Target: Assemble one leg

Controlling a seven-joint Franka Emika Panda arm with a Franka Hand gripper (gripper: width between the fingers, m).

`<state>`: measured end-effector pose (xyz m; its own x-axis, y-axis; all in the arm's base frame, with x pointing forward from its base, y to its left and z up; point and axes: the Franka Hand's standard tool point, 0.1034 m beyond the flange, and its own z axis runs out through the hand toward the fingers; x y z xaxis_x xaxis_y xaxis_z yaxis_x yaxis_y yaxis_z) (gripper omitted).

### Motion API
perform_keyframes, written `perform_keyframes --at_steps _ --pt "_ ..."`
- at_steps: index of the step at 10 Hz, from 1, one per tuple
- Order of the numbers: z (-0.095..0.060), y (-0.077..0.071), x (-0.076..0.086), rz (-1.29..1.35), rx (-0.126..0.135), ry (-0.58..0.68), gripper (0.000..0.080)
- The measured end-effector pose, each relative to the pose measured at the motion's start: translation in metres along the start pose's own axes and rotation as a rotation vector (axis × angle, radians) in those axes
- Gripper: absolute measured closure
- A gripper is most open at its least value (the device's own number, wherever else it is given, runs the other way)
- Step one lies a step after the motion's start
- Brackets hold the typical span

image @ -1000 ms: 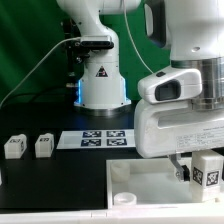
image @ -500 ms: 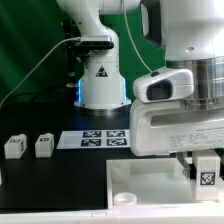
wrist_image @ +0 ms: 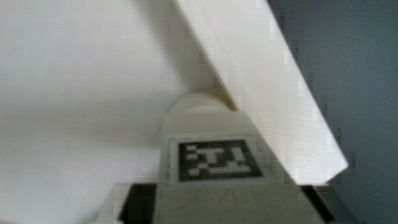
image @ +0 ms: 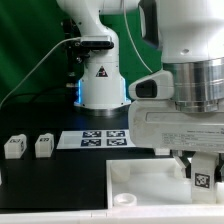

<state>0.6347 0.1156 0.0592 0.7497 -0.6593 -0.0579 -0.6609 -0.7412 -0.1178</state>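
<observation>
Now leg between tool fingers

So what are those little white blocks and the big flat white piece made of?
The legs look like matte white plastic, perhaps 3D-printed: dull, uniform surfaces with soft edges. Each carries a black-and-white tag that looks like printed paper. The one in the gripper looks the same. The flat piece seems the same matte white plastic, with a moulded round socket. I can't be sure from looks alone.
</observation>
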Motion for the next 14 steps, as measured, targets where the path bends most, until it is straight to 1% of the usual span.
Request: perform_keyframes --at_steps 1,3,4,6,7,8,9,10,11,12,13,14 --pt "0.001 0.000 -0.001 0.147 0.005 -0.011 0.0506" --pt "0.003 0.000 -0.003 0.472 0.027 -0.039 0.0506" --pt "0.005 -0.002 -0.006 0.603 0.026 -0.038 0.0506" --pt "0.011 -0.004 -0.009 0.911 0.080 -0.045 0.0510" --pt "0.010 -0.005 -0.009 0.993 0.087 -0.045 0.0510" --pt "0.010 -0.005 -0.008 0.999 0.087 -0.045 0.0510" --pt "0.011 -0.005 -0.009 0.991 0.086 -0.044 0.0402" --pt "0.011 -0.005 -0.010 0.924 0.084 -0.042 0.0402" --pt "0.011 -0.007 -0.014 0.826 0.080 -0.044 0.0236" --pt "0.011 -0.008 -0.017 0.686 0.079 -0.037 0.0236" --pt "0.009 -0.011 -0.021 0.505 0.063 -0.024 0.0163" --pt "0.006 -0.014 -0.027 0.363 0.039 -0.012 0.0154"
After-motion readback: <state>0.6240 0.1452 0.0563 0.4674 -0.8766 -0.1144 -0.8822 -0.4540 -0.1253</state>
